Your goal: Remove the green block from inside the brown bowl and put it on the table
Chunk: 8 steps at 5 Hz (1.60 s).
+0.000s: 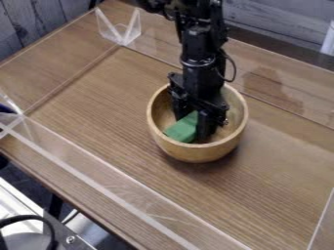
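One green block clamped by closed fingers inside brown bowl; gripper pointed straight down for clean lift; surface awaited.

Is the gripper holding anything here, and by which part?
The gripper, inside the bowl, is shut on the green block, at its upper right end.

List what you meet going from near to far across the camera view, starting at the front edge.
Near clear wall → bare table → brown bowl with the green block inside, the gripper shut on it → clear wall at the far corner.
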Each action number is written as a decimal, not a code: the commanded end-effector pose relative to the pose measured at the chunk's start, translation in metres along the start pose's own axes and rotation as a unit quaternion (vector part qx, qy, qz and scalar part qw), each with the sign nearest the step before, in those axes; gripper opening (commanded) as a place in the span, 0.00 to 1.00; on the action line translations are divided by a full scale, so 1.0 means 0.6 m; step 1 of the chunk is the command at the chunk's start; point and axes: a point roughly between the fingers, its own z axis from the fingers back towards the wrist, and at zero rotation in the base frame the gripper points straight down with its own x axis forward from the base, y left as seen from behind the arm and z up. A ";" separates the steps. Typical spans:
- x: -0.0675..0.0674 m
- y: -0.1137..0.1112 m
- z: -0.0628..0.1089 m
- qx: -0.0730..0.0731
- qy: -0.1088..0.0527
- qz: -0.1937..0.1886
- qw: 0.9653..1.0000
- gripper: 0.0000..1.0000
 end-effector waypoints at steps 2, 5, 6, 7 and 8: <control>-0.001 -0.014 0.058 0.001 -0.009 -0.032 0.999 0.00; -0.012 -0.021 0.090 0.008 -0.041 -0.036 0.998 0.00; -0.011 -0.026 0.121 0.023 -0.046 -0.041 0.998 0.00; 0.004 -0.036 0.167 0.039 -0.063 -0.046 0.996 0.00; 0.028 -0.035 0.187 0.029 -0.084 -0.029 0.996 0.00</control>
